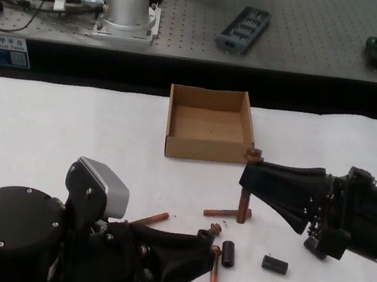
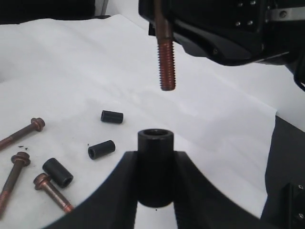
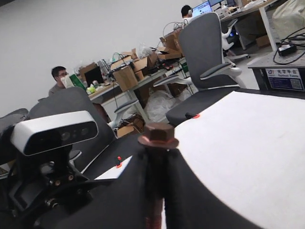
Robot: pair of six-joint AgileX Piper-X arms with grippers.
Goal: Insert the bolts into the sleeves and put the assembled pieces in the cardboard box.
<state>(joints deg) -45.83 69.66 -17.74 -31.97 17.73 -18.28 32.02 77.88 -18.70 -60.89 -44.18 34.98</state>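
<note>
Sleeve (image 2: 155, 168), black and upright, sits pinched in the left claw (image 2: 156, 155) low over the bench (image 1: 50, 137), at about six o'clock on it. Just above the sleeve's open end, not touching it, hangs a copper bolt (image 2: 165, 62), threads down. The right claw (image 3: 155, 164) pinches this bolt below its head. Around them on the white bench lie three loose sleeves (image 2: 101, 149) and several loose bolts (image 2: 21, 132); in the high view two of the sleeves rest at three o'clock from the left claw. Farther off, toward twelve o'clock, the cardboard box (image 1: 204, 150) stands open-topped, just beyond the held bolt's head.
</note>
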